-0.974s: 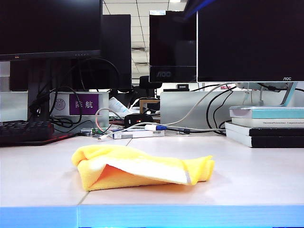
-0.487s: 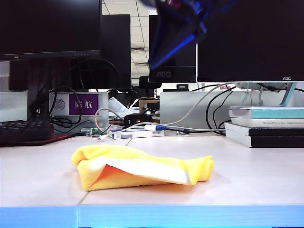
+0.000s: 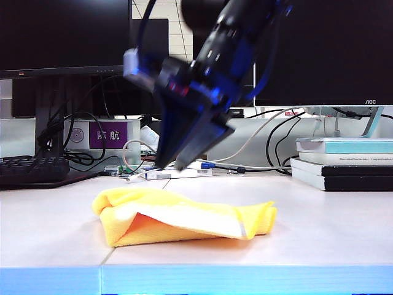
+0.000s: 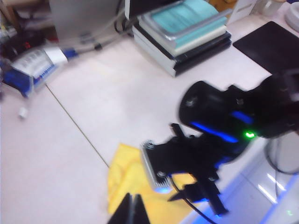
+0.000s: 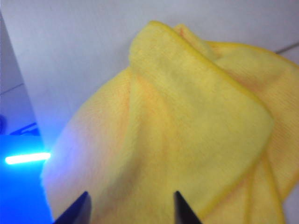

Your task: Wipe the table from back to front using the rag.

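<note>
Since earlier, the right gripper (image 3: 174,165) has descended, open and empty, above the rag (image 3: 184,216) (left gripper (image 4: 132,211) shut, empty, farther off).

The right gripper (image 3: 175,165) is motion-blurred in the exterior view. The rag (image 5: 187,140) runs past the right wrist picture's edges. The left gripper (image 4: 132,210) shows only its tips.

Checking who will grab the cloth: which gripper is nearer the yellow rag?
Right. The right gripper hangs open just above the rag; the left gripper, shut, sits higher and farther off, out of the exterior view.
</note>
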Robot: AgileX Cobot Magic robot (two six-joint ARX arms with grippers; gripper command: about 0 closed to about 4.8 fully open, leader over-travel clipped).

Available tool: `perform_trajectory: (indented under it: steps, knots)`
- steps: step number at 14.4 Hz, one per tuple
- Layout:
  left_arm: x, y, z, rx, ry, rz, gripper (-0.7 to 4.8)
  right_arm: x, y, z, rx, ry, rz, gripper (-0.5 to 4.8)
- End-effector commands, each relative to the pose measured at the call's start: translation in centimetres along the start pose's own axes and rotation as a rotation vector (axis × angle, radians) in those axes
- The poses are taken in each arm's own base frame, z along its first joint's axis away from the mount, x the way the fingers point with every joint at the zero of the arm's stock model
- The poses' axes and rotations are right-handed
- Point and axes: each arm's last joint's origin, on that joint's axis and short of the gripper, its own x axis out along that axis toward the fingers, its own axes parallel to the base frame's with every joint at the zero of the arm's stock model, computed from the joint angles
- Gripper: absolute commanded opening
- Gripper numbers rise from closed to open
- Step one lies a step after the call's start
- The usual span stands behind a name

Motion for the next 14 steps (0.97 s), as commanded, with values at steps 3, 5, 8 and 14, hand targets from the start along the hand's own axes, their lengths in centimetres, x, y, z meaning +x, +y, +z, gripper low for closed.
perform_trajectory:
  steps: [3, 5, 8, 14]
  knots:
    - [-0.1, -0.2, 0.0, 0.007, -0.004, -0.040, -0.05, 1.2, 0.2, 0.8, -0.035, -0.048, -0.005, 2.46]
    - [-0.1, -0.2, 0.0, 0.007, -0.004, -0.040, -0.05, 3.3, -0.4, 0.2, -0.017, 0.038, -0.066, 2.45]
    - [-0.1, -0.2, 0.0, 0.007, -0.004, -0.040, -0.05, 5.4, -0.8, -0.9, 0.008, 0.136, -0.047, 2.42]
    - [-0.1, -0.2, 0.0, 0.007, -0.004, -0.041, -0.05, 6.1, -0.1, -2.7, 0.050, 0.337, 0.005, -0.01]
